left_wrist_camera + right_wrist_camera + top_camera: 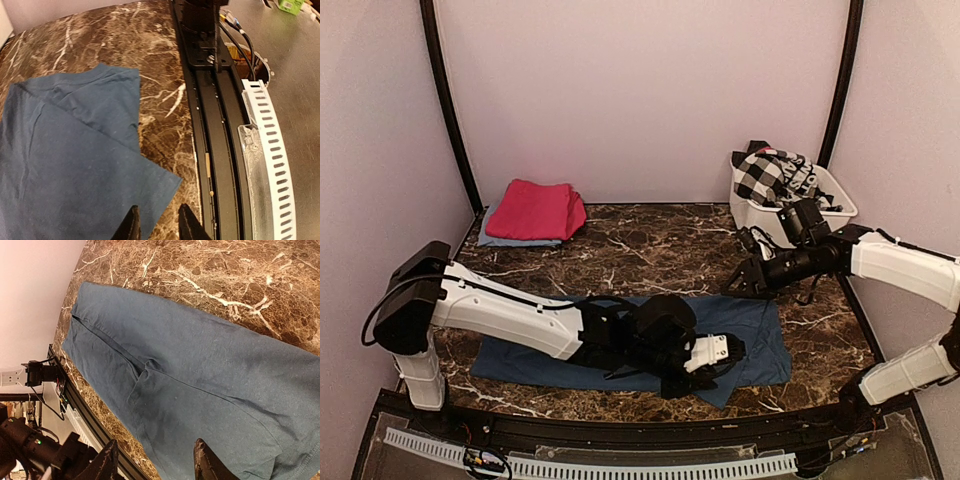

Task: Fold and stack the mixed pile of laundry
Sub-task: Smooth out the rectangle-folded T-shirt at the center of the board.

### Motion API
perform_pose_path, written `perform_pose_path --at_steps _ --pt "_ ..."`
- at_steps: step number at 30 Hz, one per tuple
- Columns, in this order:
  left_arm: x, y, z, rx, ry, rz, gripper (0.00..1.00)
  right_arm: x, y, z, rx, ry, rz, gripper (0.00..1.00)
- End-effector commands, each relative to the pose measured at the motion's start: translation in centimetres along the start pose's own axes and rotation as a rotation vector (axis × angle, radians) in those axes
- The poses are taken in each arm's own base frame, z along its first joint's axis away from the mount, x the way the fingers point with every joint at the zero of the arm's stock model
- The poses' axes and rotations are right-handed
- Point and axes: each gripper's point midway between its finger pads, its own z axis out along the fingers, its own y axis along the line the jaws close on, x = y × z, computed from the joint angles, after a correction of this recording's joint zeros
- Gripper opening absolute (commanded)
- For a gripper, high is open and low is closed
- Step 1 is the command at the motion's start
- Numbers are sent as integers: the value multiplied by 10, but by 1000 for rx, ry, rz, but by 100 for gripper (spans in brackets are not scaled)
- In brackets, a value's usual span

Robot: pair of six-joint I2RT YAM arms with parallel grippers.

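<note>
Lying flat on the marble table (650,250) is the navy-blue sheet (760,338). Over it hang the left gripper (156,225) and the right gripper (155,460), both released and empty

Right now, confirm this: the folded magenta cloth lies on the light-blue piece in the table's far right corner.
Wrong on the side. The top external view shows the folded magenta cloth lying on the light-blue piece in the table's far left corner.
</note>
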Motion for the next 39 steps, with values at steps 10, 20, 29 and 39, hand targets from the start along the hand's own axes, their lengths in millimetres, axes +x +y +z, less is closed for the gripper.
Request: perform_pose_path --at_steps 10,20,29,39 --pt "24 -38 56 156 147 194 23 -4 -4 -12 -35 -43 -22 48" --pt "57 -41 80 175 255 183 24 0 -8 -11 -35 -36 -15 48" --pt "55 -41 75 177 270 186 0 -2 -9 -13 -29 -41 -16 48" --pt "-14 -8 45 165 62 24 0 -4 -11 -11 -29 -45 -8 48"
